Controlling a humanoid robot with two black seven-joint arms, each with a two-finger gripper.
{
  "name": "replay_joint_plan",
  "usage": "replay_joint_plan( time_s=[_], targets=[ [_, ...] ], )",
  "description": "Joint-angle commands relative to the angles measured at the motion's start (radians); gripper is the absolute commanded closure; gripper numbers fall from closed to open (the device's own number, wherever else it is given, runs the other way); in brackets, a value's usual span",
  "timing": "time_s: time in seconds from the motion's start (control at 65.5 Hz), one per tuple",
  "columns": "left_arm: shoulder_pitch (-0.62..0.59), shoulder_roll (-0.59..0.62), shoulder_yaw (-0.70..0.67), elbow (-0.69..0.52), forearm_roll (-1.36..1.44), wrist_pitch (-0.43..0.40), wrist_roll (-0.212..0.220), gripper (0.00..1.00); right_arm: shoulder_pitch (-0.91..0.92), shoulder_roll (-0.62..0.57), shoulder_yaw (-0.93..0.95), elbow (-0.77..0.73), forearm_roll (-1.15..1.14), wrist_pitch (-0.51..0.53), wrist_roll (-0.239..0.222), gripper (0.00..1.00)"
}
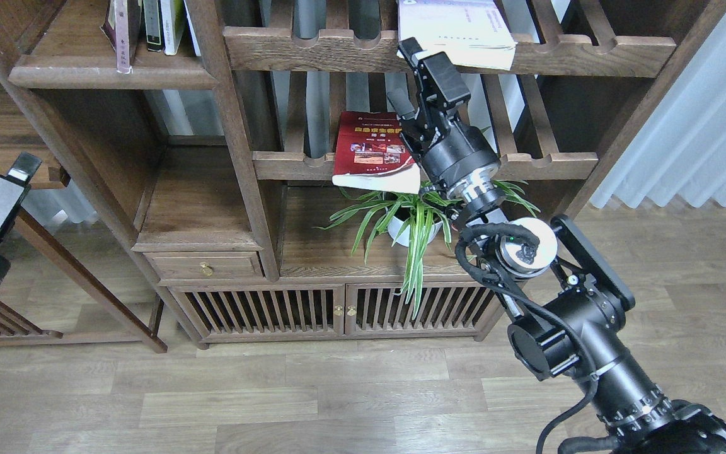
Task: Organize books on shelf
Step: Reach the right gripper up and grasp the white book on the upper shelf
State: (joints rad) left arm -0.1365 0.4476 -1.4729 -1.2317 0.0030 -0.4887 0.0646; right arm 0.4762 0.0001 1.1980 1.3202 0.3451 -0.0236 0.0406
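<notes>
Done so far: we are seeing some books (149, 25) already standing upright on the solid dark shelf (111, 74), up and far to the left of our right end effector (414, 75)
Left to do: the red book (372, 148) is lying on a slatted rack (546, 165), just left of and below that end effector, one corner hanging off; the pale book (457, 28) is lying on the upper rack, just above and right of it
Right end effector: we are judging it released, holding nothing, beside the red book's right edge
Left end effector (13, 180): far off to the left, seen end-on; we cannot tell whether it is open or closed; holding nothing
Room: a potted plant (410, 221) is sitting below the right end effector; wooden floor (312, 397); curtain (697, 126) to the right
</notes>
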Motion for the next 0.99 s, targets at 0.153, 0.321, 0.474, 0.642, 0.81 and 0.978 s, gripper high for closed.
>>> replay_joint_plan(
  time_s=[0.153,0.321,0.474,0.642,0.81,0.978],
  targets=[
    [0.0,-0.001,0.0,0.009,0.0,0.0,0.001,0.0,0.07,0.0,0.071,-0.075,-0.026,-0.007,0.019,0.12],
    [0.0,-0.003,0.0,0.009,0.0,0.0,0.001,0.0,0.082,0.0,0.106,-0.084,-0.026,-0.028,0.021,0.18],
    [-0.002,-0.003,-0.001,0.009,0.0,0.0,0.001,0.0,0.085,0.0,0.112,-0.104,-0.037,-0.047,0.041,0.27],
    [0.0,-0.003,-0.001,0.011,0.0,0.0,0.001,0.0,0.097,0.0,0.123,-0.141,-0.13,-0.073,0.093,0.46],
    [-0.002,-0.003,-0.001,0.014,0.0,0.0,0.001,0.0,0.097,0.0,0.134,-0.139,-0.137,-0.05,0.093,0.68],
    [0.0,-0.004,-0.001,0.015,0.0,0.0,0.001,0.0,0.087,0.0,0.112,-0.118,-0.133,0.063,0.076,0.93]
  ],
)
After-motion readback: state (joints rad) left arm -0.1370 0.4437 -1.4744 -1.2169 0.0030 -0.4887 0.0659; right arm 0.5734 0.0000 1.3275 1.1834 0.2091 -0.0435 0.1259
